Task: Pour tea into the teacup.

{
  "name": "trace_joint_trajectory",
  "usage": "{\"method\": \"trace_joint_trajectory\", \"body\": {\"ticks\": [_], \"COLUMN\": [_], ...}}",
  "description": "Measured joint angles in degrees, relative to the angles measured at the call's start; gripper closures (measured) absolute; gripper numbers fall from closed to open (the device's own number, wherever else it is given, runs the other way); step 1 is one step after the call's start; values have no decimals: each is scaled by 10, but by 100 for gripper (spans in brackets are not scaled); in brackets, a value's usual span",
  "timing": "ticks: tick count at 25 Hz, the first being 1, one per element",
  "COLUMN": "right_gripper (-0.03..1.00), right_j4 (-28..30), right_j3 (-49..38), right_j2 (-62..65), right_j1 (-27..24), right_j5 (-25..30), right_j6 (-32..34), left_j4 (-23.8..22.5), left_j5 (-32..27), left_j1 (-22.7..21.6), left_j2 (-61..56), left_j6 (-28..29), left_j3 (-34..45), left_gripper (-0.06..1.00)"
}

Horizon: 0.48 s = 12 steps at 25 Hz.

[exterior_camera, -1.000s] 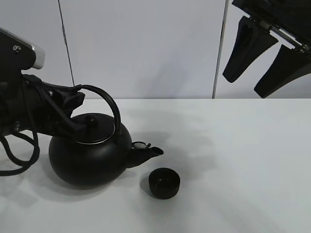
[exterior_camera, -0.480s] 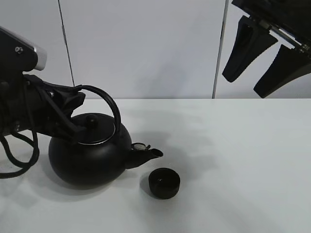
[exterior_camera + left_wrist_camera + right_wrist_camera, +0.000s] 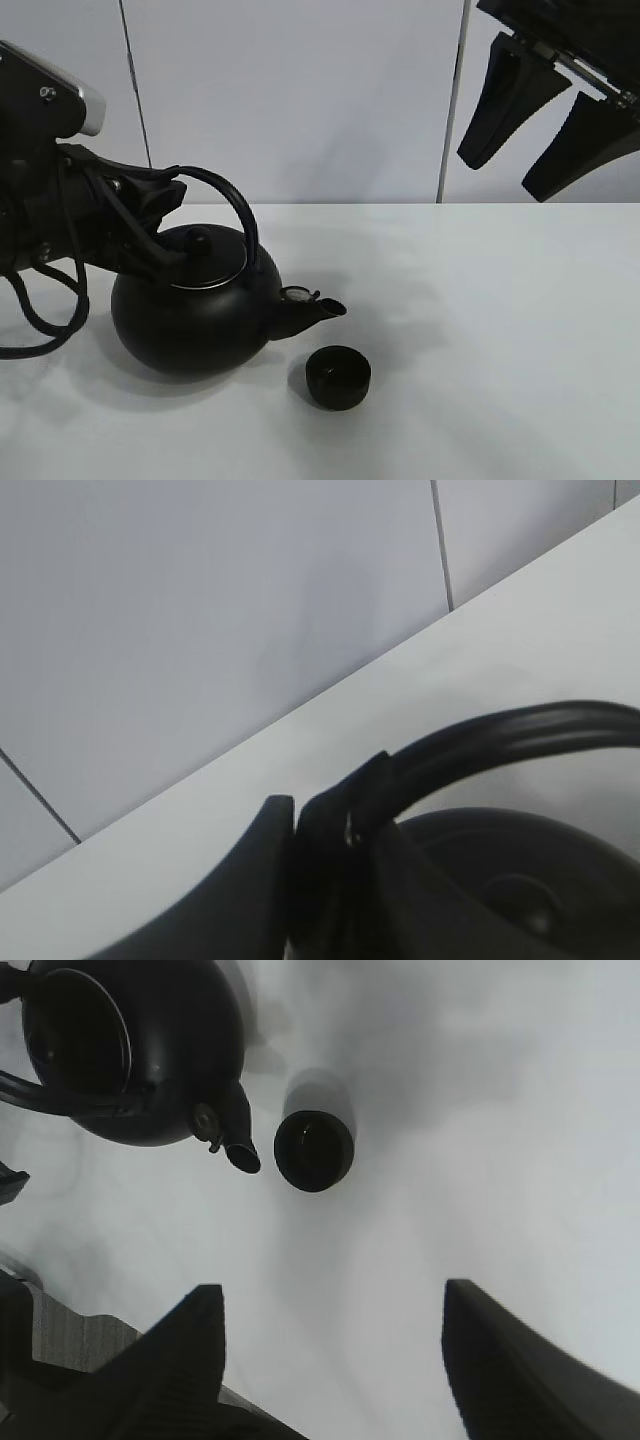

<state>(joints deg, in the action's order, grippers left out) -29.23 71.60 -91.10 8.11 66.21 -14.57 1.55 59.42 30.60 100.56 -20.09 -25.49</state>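
Black kettle (image 3: 190, 310) had risen a little and shifted toward the teacup (image 3: 338, 376) over the last second. Its spout (image 3: 320, 308) sat nearer the cup but not over it, and nothing was pouring. Judged: carry under way, pour not begun. Left gripper (image 3: 160, 200) was clamped on the kettle's arched handle (image 3: 235, 205). Right gripper (image 3: 503, 172) hung high, jaws spread and empty. Teacup stood upright on the table (image 3: 500, 300), near the spout and clear of the kettle. It was small, matte black and handleless. It seemed empty, though the dark interior could have hidden liquid.
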Motion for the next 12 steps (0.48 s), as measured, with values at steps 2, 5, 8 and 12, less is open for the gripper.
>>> {"method": "trace_joint_trajectory", "body": {"ticks": [2,5,8,12], "right_gripper": [54,54,54,54], "right_j4": [0,0,0,0], "right_j3": [0,0,0,0], "right_j2": [0,0,0,0], "right_j1": [0,0,0,0], "right_j5": [0,0,0,0], "right_j6": [0,0,0,0], "left_j4": [0,0,0,-1], "left_j5": [-1,-1,-1,-1], "left_j1": [0,0,0,0], "left_j2": [0,0,0,0], "left_j6": [0,-5,-17,-25], "left_j3": [0,0,0,0], "left_gripper": [82,82,82,82]}}
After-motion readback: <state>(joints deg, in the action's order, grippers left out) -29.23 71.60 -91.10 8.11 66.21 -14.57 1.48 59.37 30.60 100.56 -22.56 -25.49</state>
